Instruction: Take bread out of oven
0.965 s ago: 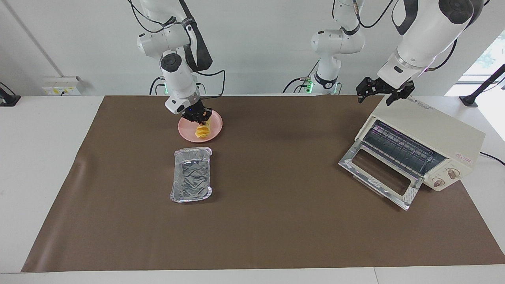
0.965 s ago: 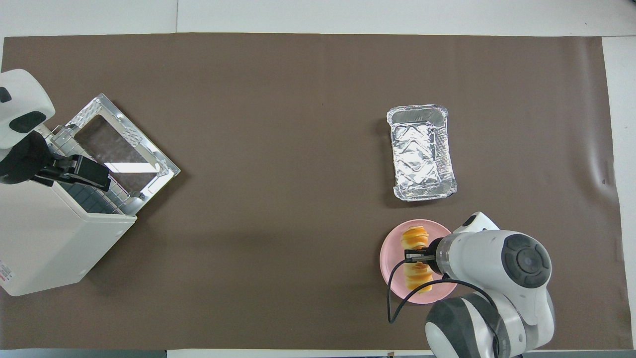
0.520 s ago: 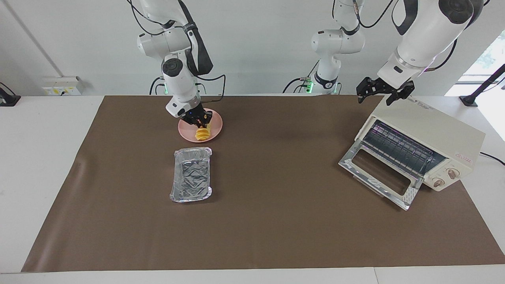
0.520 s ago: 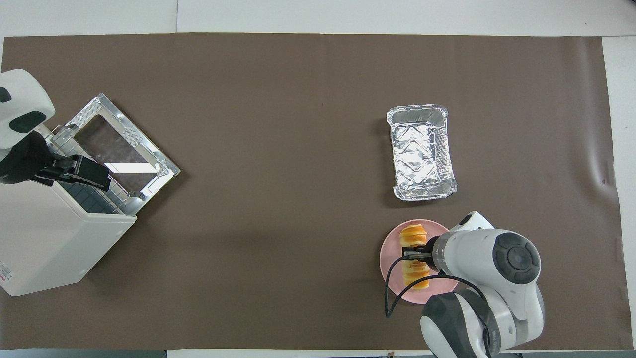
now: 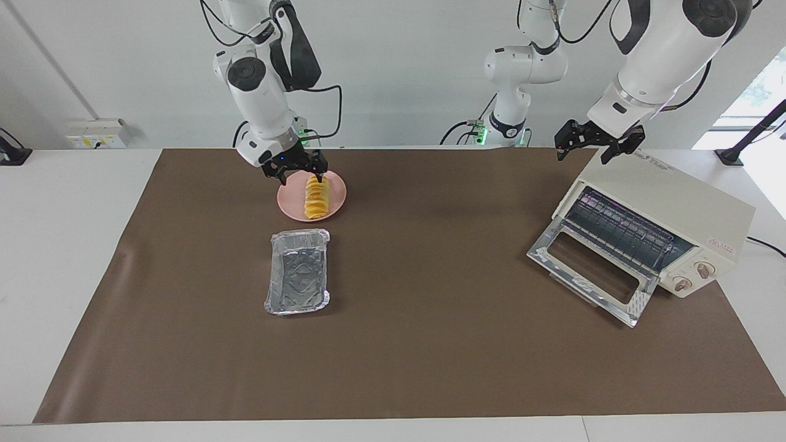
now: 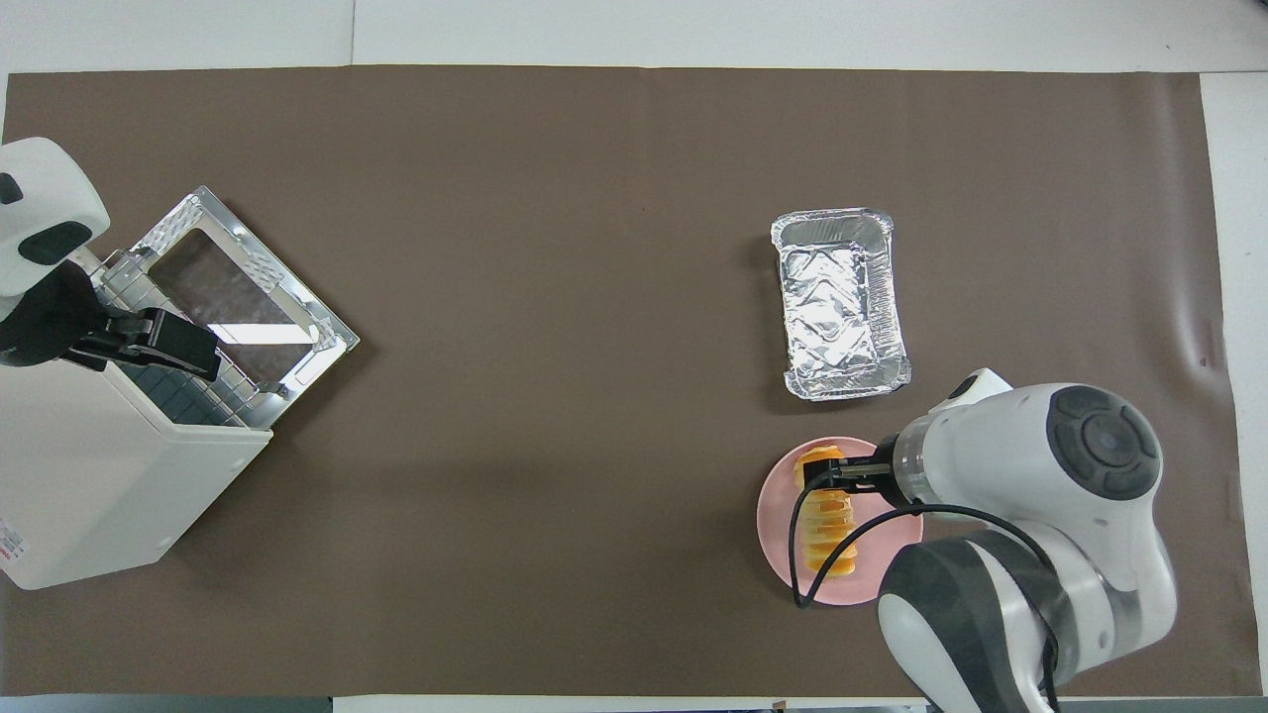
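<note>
The bread (image 5: 315, 196), a ridged golden-yellow loaf, lies flat on the round pink plate (image 5: 288, 207) toward the right arm's end of the table. My right gripper (image 5: 299, 174) hangs open well above the end of the loaf farther from the robots and holds nothing. In the overhead view the right gripper (image 6: 817, 477) covers one end of the bread (image 6: 830, 530) on the plate (image 6: 776, 515). The cream-white oven (image 5: 675, 209) stands at the left arm's end with its glass door (image 5: 589, 276) folded down and its wire rack bare. My left gripper (image 5: 591, 147) waits open above the oven's top.
A crinkled silver foil tray (image 5: 298, 270) sits empty on the brown mat, farther from the robots than the plate; it also shows in the overhead view (image 6: 840, 302). The oven (image 6: 99, 475) and its open door (image 6: 243, 287) fill the mat's corner at the left arm's end.
My right gripper let go of the bread, opened and rose off the plate. The loaf now lies flat on the plate. The left arm has not moved.
</note>
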